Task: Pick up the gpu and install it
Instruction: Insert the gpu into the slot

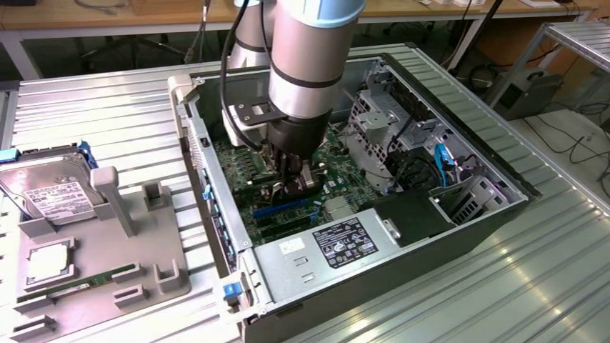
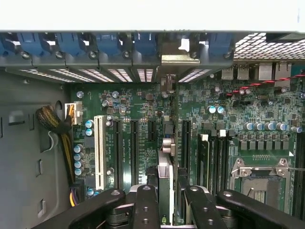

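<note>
**Gripper and card.** The fingers (image 2: 146, 205) of the gripper (image 2: 167, 193) are clenched on the gpu (image 2: 165, 176). You see the card edge-on between them, upright and low over the motherboard (image 2: 138, 100).

**Progress.** The pick-up is done. The card stands in line with the dark expansion slots (image 2: 135, 143), and its silver bracket (image 2: 177, 59) meets the rear slot openings. You cannot tell whether its edge is fully seated. With the grip not yet released, judge the install as under way, not finished.

**Containers.** The open computer case (image 1: 401, 286) holds the motherboard, the labelled power supply (image 1: 329, 246) and the arm's lower end reaching in from above. On the exterior view's left, well apart from the case, the grey holder (image 1: 124, 243) carries a hard drive (image 1: 48, 189) and a green RAM stick (image 1: 81, 281).
</note>
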Controlling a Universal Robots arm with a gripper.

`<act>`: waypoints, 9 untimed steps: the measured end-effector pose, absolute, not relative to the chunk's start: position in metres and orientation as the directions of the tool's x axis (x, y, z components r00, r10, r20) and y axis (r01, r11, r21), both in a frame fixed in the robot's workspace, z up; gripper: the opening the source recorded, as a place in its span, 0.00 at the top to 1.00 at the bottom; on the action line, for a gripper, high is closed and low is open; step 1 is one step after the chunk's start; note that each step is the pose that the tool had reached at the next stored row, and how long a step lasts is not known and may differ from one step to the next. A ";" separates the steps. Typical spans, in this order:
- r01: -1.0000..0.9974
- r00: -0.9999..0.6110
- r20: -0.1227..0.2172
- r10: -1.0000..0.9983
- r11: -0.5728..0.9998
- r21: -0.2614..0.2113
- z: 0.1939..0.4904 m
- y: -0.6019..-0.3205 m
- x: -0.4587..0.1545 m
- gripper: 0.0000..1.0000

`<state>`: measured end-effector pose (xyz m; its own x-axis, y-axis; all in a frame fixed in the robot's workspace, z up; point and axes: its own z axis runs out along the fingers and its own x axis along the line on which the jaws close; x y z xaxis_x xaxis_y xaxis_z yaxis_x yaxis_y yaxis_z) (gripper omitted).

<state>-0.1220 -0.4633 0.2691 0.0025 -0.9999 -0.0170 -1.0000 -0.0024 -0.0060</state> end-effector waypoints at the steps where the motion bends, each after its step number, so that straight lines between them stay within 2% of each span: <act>1: -1.000 0.002 -0.017 -1.000 -0.002 -0.006 0.268 -0.463 -0.122 0.74; 9: -1.000 0.003 -0.017 -1.000 -0.003 -0.006 0.265 -0.463 -0.122 0.74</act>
